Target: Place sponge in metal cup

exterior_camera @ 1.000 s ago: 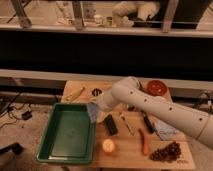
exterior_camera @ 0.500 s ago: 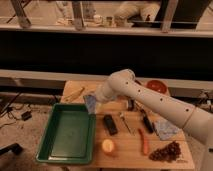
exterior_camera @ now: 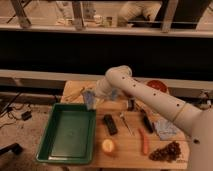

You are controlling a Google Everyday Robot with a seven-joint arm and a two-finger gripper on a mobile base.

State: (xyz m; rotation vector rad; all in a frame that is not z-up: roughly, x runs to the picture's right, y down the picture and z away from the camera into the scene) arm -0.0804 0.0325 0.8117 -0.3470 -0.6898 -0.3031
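My gripper (exterior_camera: 93, 101) hangs at the end of the white arm, over the back left of the wooden table (exterior_camera: 125, 150), just beyond the green tray's far right corner. It is shut on the sponge (exterior_camera: 89, 97), a small light-blue block that sticks out to its left. A small grey cylinder with a dark opening, the metal cup (exterior_camera: 130, 104), sits right of the gripper and is partly hidden under the arm's forearm.
A green tray (exterior_camera: 56, 150) fills the left. On the table are a black bar (exterior_camera: 110, 124), a utensil (exterior_camera: 125, 123), an orange fruit (exterior_camera: 108, 146), a carrot-like stick (exterior_camera: 144, 141), a pale blue cloth (exterior_camera: 165, 128), a dark cluster (exterior_camera: 167, 151) and a red bowl (exterior_camera: 157, 86).
The arm has swung back and to the left, carrying the sponge from above the tray's right edge to the table's back left.
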